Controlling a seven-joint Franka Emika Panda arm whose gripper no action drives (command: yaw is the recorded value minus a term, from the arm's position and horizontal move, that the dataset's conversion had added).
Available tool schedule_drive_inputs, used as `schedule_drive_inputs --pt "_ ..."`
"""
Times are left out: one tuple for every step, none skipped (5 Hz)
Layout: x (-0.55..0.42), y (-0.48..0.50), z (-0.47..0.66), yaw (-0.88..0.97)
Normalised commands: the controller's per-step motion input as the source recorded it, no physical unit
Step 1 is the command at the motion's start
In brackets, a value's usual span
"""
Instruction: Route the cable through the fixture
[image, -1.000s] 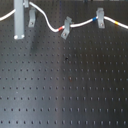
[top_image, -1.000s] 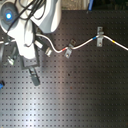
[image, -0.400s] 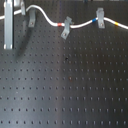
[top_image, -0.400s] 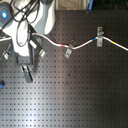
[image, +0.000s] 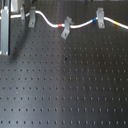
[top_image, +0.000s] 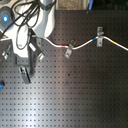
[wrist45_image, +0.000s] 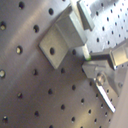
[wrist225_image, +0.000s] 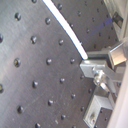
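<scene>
1. The cable runs across the table, through three grey clips; the fixture stands nearest the arm.
2. The end effector is down at the cable; whether spread or pressed together, I cannot tell.

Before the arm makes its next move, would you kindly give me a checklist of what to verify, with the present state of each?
1. Cable seated in the fixture: cannot tell. In the first exterior view it crosses the fixture's top, but the seating is too small to judge.
2. Cable meets the slanted clip and the wider clip: ok, it runs to both.
3. Tool clear of the cable: no. In the second exterior view it is down at the cable.
4. Tool open or shut: cannot tell.
</scene>
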Motion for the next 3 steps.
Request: schedule_drive_inputs --pt "0.005 0.247 0.03 0.0" --pt "0.03 0.027 -0.03 0.0" --pt "0.017 0.0 0.0 0.0"
